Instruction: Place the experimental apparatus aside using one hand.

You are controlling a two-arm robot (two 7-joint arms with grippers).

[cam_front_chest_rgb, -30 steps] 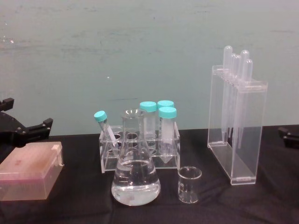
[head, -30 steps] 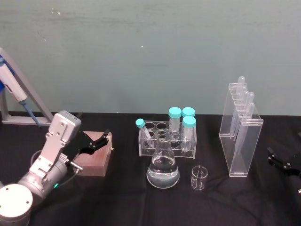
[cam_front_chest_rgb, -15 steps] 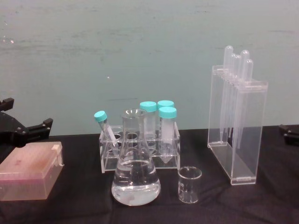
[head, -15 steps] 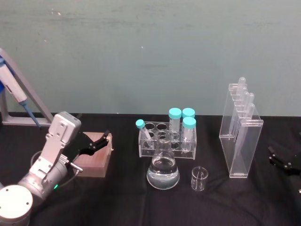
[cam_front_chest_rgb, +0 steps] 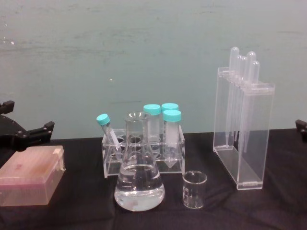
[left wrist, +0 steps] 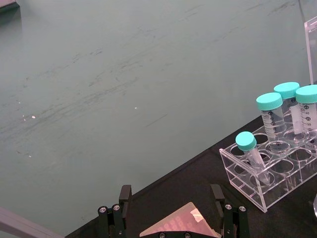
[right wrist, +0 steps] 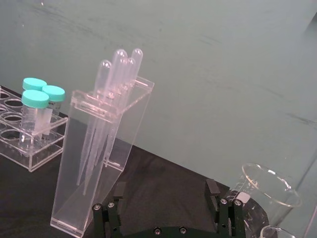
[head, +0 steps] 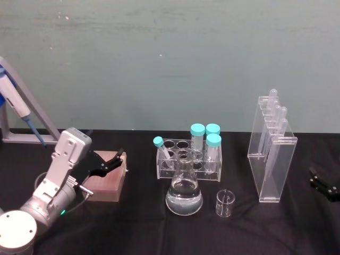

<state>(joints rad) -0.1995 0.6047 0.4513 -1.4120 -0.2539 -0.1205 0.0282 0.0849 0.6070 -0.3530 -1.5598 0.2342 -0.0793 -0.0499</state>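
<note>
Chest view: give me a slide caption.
Conical flask, small beaker, tube rack and pipette rack; left gripper open above pink box, right gripper at right edge.

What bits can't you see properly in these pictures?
- Right claw: head view, cut off by the right edge.
- Tube rack: chest view, partly hidden behind the conical flask.
- Pink box: left wrist view, cut off by the bottom edge.
- Pipette: head view, cut off by the left edge.
</note>
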